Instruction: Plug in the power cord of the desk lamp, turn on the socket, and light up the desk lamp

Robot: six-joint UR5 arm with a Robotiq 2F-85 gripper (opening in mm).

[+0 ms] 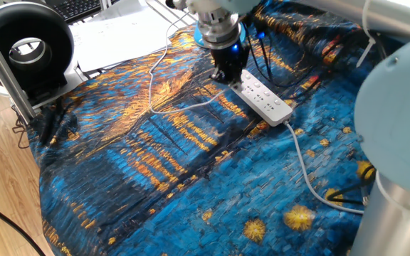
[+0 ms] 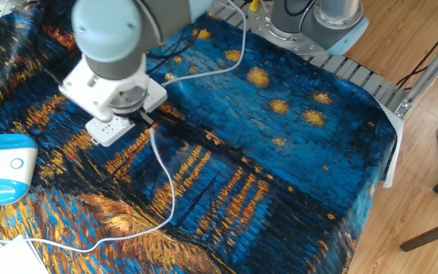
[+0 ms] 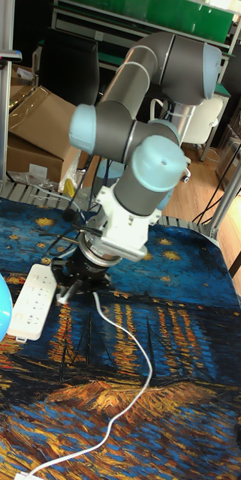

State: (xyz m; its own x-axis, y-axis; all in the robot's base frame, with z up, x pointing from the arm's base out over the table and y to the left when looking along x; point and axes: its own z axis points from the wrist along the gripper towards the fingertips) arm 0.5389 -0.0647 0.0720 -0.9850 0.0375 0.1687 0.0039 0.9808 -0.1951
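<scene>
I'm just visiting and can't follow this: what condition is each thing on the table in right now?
Socket: flat on the cloth, no plug visible in its outlets.
Power cord: trailing loose across the cloth, running up to the gripper.
Gripper: low at the strip's end; fingers closed.

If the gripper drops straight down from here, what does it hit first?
Probably the near end of the socket, or the cloth right beside that end. The gripper points down at the strip's end, holding the power cord; depth is unclear.

socket (image 1: 263,95) smooth white plastic; tablecloth (image 1: 155,163) wrinkled printed cloth; floor (image 2: 424,175) pale wood.
</scene>
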